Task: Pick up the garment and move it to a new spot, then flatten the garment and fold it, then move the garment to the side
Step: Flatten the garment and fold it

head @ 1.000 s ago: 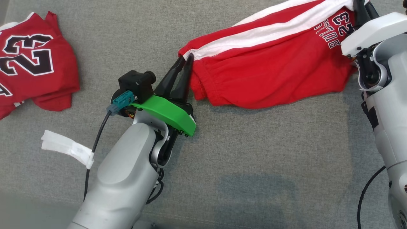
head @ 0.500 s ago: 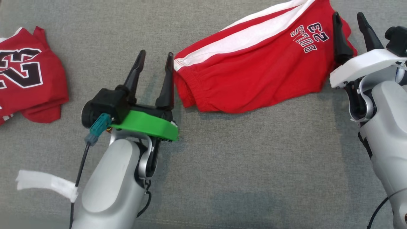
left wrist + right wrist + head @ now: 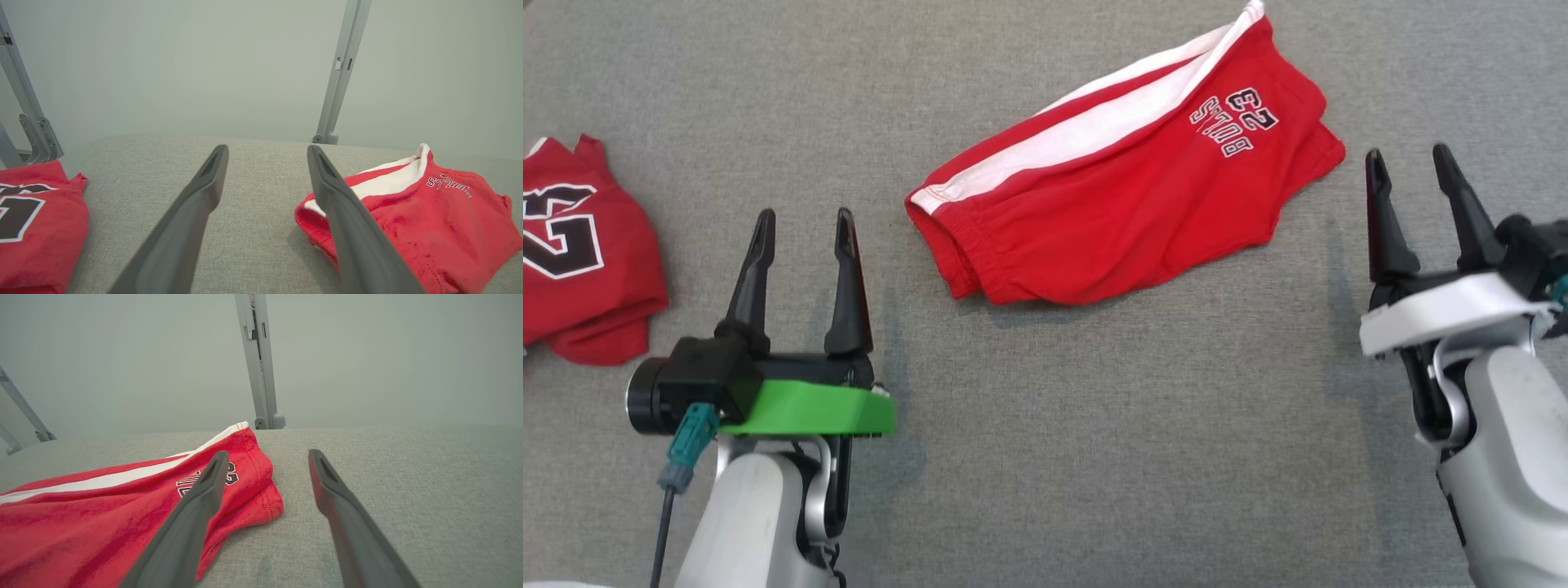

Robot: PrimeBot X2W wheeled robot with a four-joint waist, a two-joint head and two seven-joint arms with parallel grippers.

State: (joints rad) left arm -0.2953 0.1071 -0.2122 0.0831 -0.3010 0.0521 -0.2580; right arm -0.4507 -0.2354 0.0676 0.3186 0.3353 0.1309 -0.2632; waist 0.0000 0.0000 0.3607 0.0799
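Shorts (image 3: 1127, 212): red, with a white side stripe and dark lettering. They lay slantwise on the grey cloth surface (image 3: 1045, 457) and looked doubled over on themselves.
Position: toward the far middle of the surface, between the two grippers and touching neither.
Ends: the gathered waistband (image 3: 968, 265) pointed toward the robot's left. The leg hem (image 3: 1327, 151) pointed toward its right.
Weight and feel: probably light, soft and limp, and not fragile. The fabric would likely sag and swing if lifted by one point.
Slip: the knit cloth probably gripped well against the fingers, but a shallow pinch could separate the layers.
Where to hold: the thick elastic waistband and the stitched hem corner seemed best. Taking one end in each gripper would keep the shorts stretched.
Risk: catching only the top layer would probably let the shorts fall open as they rose.
Left gripper (image 3: 805, 214): fingers spread wide and holding nothing. It sat near the waistband end, to its left and closer to the robot.
Right gripper (image 3: 1408, 152): fingers spread just as wide, also empty. It sat just beside the hem end, clear of the cloth.
Jersey (image 3: 580, 261): a second red garment with large dark numerals, well apart at the far left.
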